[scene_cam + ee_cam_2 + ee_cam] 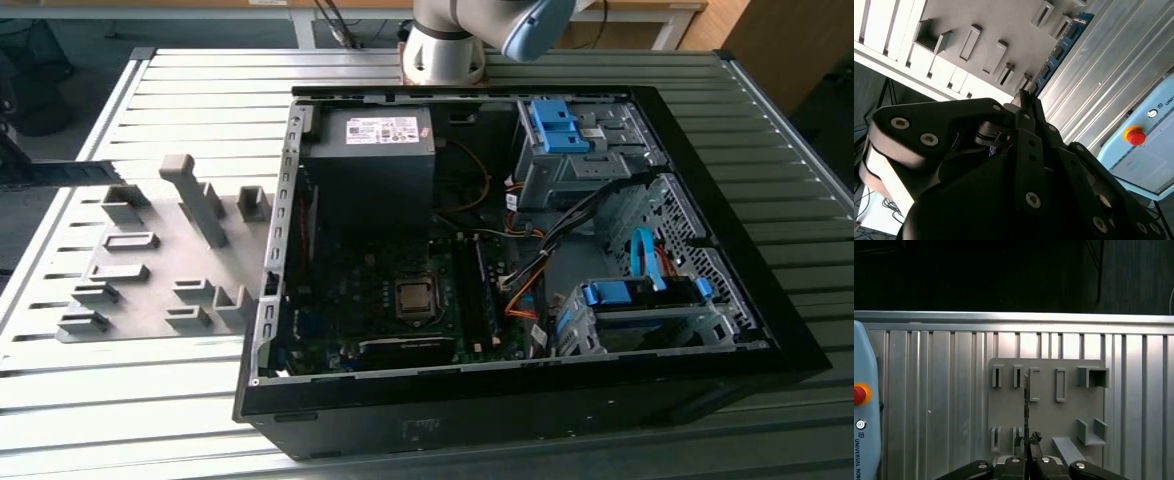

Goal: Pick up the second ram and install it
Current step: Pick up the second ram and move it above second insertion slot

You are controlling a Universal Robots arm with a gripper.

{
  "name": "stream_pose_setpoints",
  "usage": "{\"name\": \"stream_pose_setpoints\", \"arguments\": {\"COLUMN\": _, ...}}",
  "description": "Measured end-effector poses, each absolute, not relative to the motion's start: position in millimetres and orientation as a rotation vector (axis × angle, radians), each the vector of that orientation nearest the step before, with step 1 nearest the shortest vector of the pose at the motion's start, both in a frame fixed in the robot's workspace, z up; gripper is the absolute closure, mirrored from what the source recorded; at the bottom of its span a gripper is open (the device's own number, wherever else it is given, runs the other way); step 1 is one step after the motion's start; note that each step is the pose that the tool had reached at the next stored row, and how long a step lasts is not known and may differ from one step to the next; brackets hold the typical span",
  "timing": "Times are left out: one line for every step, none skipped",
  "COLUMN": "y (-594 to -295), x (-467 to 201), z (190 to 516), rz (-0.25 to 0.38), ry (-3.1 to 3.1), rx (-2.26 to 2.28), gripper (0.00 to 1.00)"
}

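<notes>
- Where its fingers meet in both wrist views, the end effector (pixel 1027 439) (pixel 1026 97) is closed flat on the second ram (pixel 1056 52) (pixel 1026 400), gripping one end of the blue stick.
- Second ram: projects straight out from the fingertips. Its face, with dark chips, shows in the second wrist view, and it is edge-on in the first wrist view, with the grey holder plate (pixel 1064 415) behind it.
- Holder plate: rests on the slatted metal surface (pixel 534 70), to the exterior view's left of the open computer case (pixel 534 425).
- Pale blue pendant (pixel 864 440) with a red button (pixel 858 394): well apart from the plate.
</notes>
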State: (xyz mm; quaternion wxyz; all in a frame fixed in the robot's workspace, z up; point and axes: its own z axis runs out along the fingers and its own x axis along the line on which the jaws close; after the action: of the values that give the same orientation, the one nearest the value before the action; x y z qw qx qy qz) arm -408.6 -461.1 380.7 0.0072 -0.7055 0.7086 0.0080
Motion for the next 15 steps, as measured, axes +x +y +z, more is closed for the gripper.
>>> {"name": "stream_pose_setpoints", "arguments": {"y": -461.1, "x": -408.6, "z": 383.7, "rz": 0.025, "ry": 2.216, "rx": -2.206, "gripper": 0.86}}
{"name": "stream_pose_setpoints", "arguments": {"y": -461.1, "x": -408.6, "z": 386.7, "rz": 0.025, "ry": 2.216, "rx": -2.206, "gripper": 0.86}}
{"name": "stream_pose_setpoints", "arguments": {"y": -461.1, "x": -408.6, "z": 389.7, "rz": 0.025, "ry": 2.216, "rx": -2.206, "gripper": 0.86}}
{"name": "stream_pose_setpoints", "arguments": {"y": -461.0, "x": -408.6, "z": 392.9, "rz": 0.025, "ry": 2.216, "rx": -2.206, "gripper": 0.86}}
{"name": "stream_pose_setpoints", "arguments": {"y": -461.1, "x": -408.6, "z": 395.6, "rz": 0.025, "ry": 2.216, "rx": -2.206, "gripper": 0.86}}
{"name": "stream_pose_setpoints", "arguments": {"y": -461.1, "x": -408.6, "z": 398.2, "rz": 0.025, "ry": 2.216, "rx": -2.206, "gripper": 0.86}}
{"name": "stream_pose_setpoints", "arguments": {"y": -461.0, "x": -408.6, "z": 400.7, "rz": 0.025, "ry": 2.216, "rx": -2.206, "gripper": 0.86}}
{"name": "stream_pose_setpoints", "arguments": {"y": -461.1, "x": -408.6, "z": 402.2, "rz": 0.025, "ry": 2.216, "rx": -2.206, "gripper": 0.86}}
{"name": "stream_pose_setpoints", "arguments": {"y": -461.1, "x": -408.7, "z": 402.8, "rz": 0.025, "ry": 2.216, "rx": -2.206, "gripper": 0.86}}
{"name": "stream_pose_setpoints", "arguments": {"y": -461.1, "x": -408.7, "z": 402.7, "rz": 0.025, "ry": 2.216, "rx": -2.206, "gripper": 0.86}}
{"name": "stream_pose_setpoints", "arguments": {"y": -461.1, "x": -408.6, "z": 402.7, "rz": 0.025, "ry": 2.216, "rx": -2.206, "gripper": 0.86}}
{"name": "stream_pose_setpoints", "arguments": {"y": -461.0, "x": -408.6, "z": 402.8, "rz": 0.025, "ry": 2.216, "rx": -2.206, "gripper": 0.86}}
{"name": "stream_pose_setpoints", "arguments": {"y": -461.0, "x": -408.6, "z": 402.9, "rz": 0.025, "ry": 2.216, "rx": -2.206, "gripper": 0.86}}
{"name": "stream_pose_setpoints", "arguments": {"y": -461.0, "x": -408.6, "z": 403.0, "rz": 0.025, "ry": 2.216, "rx": -2.206, "gripper": 0.86}}
{"name": "stream_pose_setpoints", "arguments": {"y": -461.0, "x": -408.6, "z": 403.0, "rz": 0.025, "ry": 2.216, "rx": -2.206, "gripper": 0.86}}
